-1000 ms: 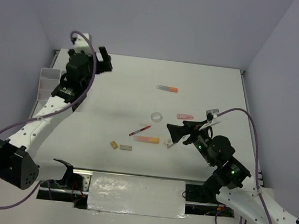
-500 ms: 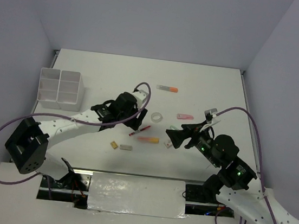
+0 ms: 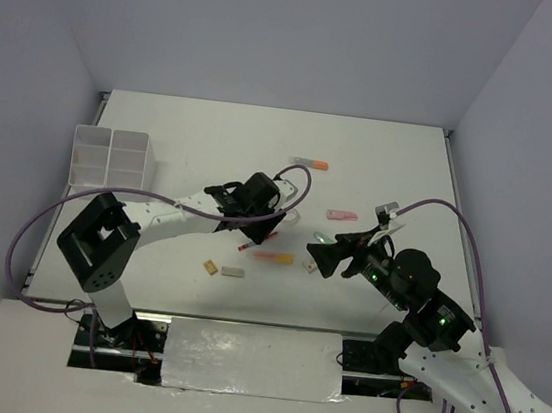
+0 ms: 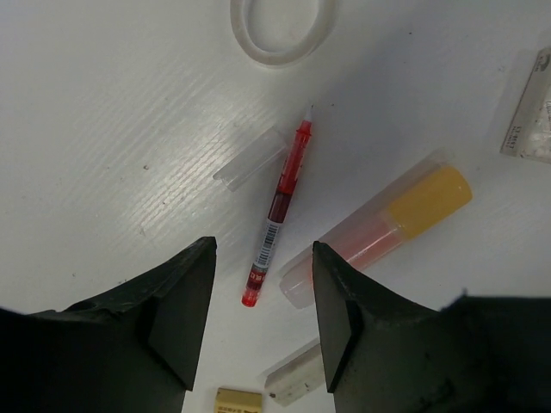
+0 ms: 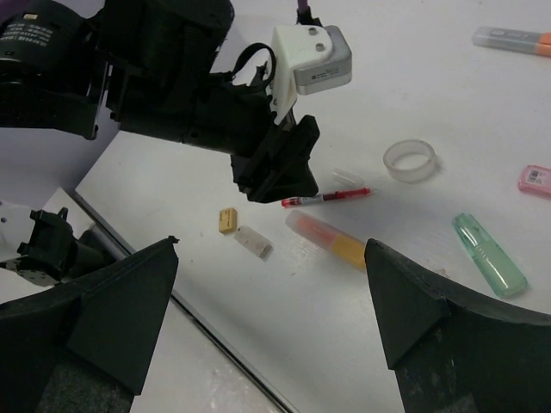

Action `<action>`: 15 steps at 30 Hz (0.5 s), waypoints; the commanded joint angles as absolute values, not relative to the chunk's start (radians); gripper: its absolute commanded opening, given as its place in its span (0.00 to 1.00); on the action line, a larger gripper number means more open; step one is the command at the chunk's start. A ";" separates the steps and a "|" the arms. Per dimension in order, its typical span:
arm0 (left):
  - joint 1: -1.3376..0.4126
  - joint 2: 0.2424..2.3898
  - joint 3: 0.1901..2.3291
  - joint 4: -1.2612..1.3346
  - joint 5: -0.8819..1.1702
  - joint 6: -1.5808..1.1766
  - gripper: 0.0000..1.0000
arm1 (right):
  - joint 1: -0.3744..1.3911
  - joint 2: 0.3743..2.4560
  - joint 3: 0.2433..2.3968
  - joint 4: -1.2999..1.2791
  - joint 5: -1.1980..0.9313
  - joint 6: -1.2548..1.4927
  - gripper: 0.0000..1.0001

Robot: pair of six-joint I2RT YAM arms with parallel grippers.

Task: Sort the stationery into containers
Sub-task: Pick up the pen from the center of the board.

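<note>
White table (image 3: 383,154) inside grey walls (image 3: 277,35), which rise from its left, far and right edges. Your left gripper (image 4: 263,251) points down at mid-table with its jaws partly apart and nothing in its hold. The red pen (image 4: 280,194) lies flat on the surface, its butt end in the gap between the two fingers (image 4: 185,301), touching neither. In the wrist view a clear cap (image 4: 250,157) lies just beside the pen on one side. A pink-and-orange marker (image 4: 383,222) lies just beside it on the other, close to that finger. The tape ring (image 4: 282,26) sits beyond the pen's tip. A tan eraser (image 4: 238,399) and a grey eraser (image 4: 293,379) lie nearer the table's front edge. Your right gripper (image 5: 271,258) hovers to the right of this cluster, jaws spread wide and unloaded, with a green marker (image 5: 489,254) and a pink eraser (image 5: 535,179) near it. Bare tabletop runs from the left gripper to the white divided box (image 3: 109,158), which stands close to the table's left edge, well apart from the pen. An orange-capped marker (image 3: 309,162) lies farther back, with open surface between it and the far wall.
</note>
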State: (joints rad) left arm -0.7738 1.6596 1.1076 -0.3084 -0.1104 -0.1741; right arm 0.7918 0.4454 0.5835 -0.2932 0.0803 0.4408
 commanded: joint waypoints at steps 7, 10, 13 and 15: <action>-0.775 1.706 1.155 -0.331 -0.064 -0.137 0.61 | 0.790 0.425 0.589 -0.305 0.078 0.426 0.96; -0.775 1.727 1.158 -0.330 -0.057 -0.138 0.60 | 0.790 0.433 0.584 -0.295 0.072 0.428 0.96; -0.773 1.747 1.160 -0.327 -0.055 -0.143 0.59 | 0.788 0.436 0.583 -0.295 0.071 0.428 0.96; -0.773 1.758 1.158 -0.325 -0.057 -0.146 0.59 | 0.788 0.434 0.581 -0.295 0.074 0.428 0.96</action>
